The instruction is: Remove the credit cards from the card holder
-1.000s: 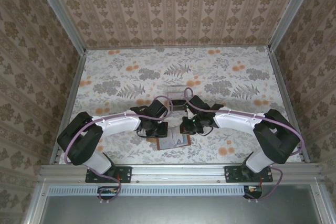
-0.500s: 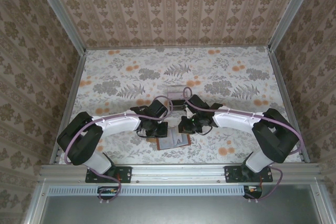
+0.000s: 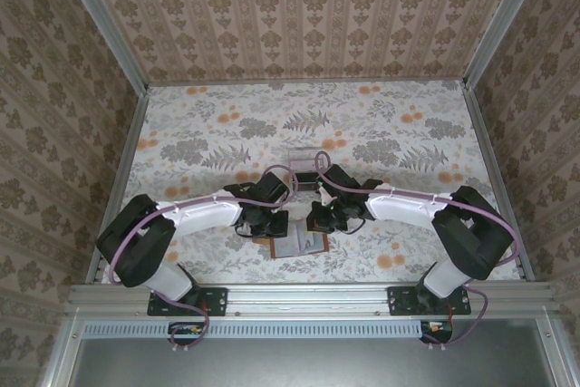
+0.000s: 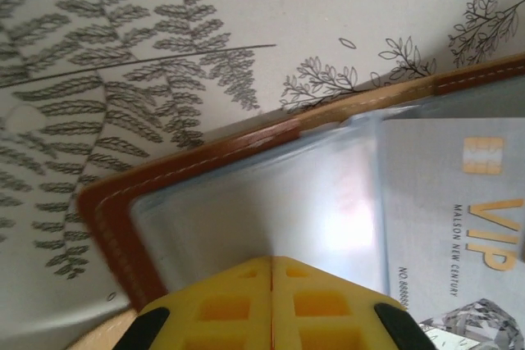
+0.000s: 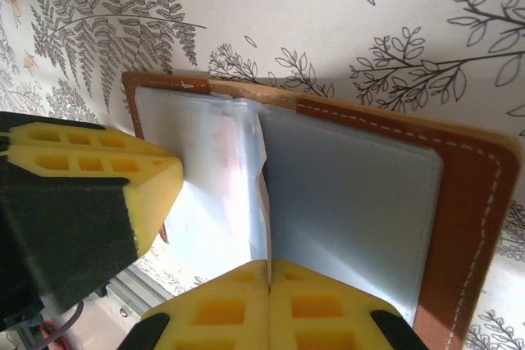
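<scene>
Under the closed left hand (image 4: 272,264) and closed right hand (image 5: 269,266), open brown card holder (image 5: 461,202) shows silver card (image 4: 447,211).

Beige damask-patterned walls (image 3: 299,15) on three sides; fern-and-orange floral tabletop (image 3: 217,124); aluminium frame rails (image 3: 308,296).

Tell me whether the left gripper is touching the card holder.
Touching. In the right wrist view the left gripper, shut, presses its yellow foam flat on the left half of the open card holder, with no gap between them.
</scene>
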Controlling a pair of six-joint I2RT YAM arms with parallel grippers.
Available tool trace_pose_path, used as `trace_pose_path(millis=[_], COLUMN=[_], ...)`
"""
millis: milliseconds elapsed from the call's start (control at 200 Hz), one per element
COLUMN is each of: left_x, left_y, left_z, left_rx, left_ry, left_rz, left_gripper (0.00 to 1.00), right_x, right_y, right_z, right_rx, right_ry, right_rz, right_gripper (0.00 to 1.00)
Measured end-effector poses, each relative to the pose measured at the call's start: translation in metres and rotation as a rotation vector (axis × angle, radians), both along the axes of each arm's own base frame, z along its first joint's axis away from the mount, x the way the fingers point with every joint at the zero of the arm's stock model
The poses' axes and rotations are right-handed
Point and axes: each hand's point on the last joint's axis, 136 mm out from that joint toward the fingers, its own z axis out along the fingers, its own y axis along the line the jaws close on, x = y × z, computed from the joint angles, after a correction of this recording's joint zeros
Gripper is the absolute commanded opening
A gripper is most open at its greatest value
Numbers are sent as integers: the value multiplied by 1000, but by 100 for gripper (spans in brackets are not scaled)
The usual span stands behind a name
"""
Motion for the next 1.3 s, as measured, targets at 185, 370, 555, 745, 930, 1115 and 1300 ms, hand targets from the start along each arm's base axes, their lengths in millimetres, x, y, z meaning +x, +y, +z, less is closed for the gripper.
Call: trace_pose_path(millis=[185,370,555,745,930,1115,1300], left_x=[8,22,20,20,23,27,29], left_y=[4,14,35,45,48,53,56], left_z=[21,39,26,17,15,15,18], left_rx=[-15,-49,-17,4,2,5,-1], left_ry=[-63,-121,-98,-74,-66,-63,-66], left_rz=[12,67,110,122,127,141,154], left_gripper=[9,10,10,10,10,10,10], right_x=[0,17,43,69,103,133,156], right_y=[-9,-14,-26,-37,-37,-29,-17], right_z=[13,49,85,109,115,110,100], right_rx=[-45,-90,-191,-287,-366,-405,-414], right_ry=[-36,-184,-424,-640,-772,-806,-795], right_rz=[12,108,297,577,854,1069,1226], right_gripper=[4,3,0,0,0,0,0])
